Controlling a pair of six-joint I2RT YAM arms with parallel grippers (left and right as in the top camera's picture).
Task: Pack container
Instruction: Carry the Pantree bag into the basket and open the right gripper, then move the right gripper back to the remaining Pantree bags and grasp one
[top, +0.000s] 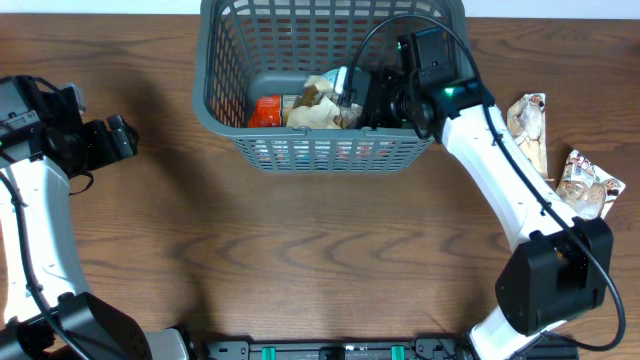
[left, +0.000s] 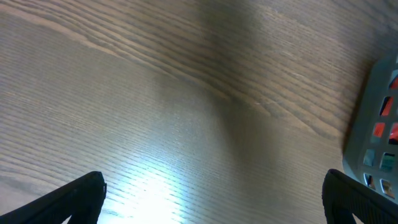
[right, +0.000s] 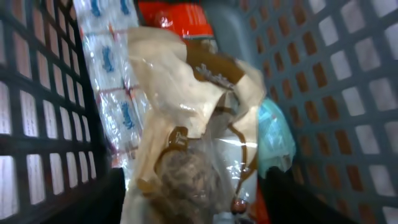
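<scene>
The dark grey lattice basket (top: 222, 95) stands at the back middle of the table. It holds a red packet (top: 265, 112), a white packet with blue print (right: 115, 93) and a beige snack packet (top: 318, 108). My right gripper (top: 372, 100) reaches into the basket from the right. In the right wrist view its fingers (right: 196, 205) are opening to let go of the beige snack packet (right: 186, 106), which lies between them, low over the other packets. My left gripper (top: 120, 138) is open and empty over bare wood at the far left, its fingertips (left: 214, 199) wide apart.
Two more snack packets lie on the table right of the basket, one (top: 530, 125) near the right arm and one (top: 588, 182) further right. The basket's corner shows in the left wrist view (left: 373, 124). The right arm's base (top: 425, 349) stands at the front right.
</scene>
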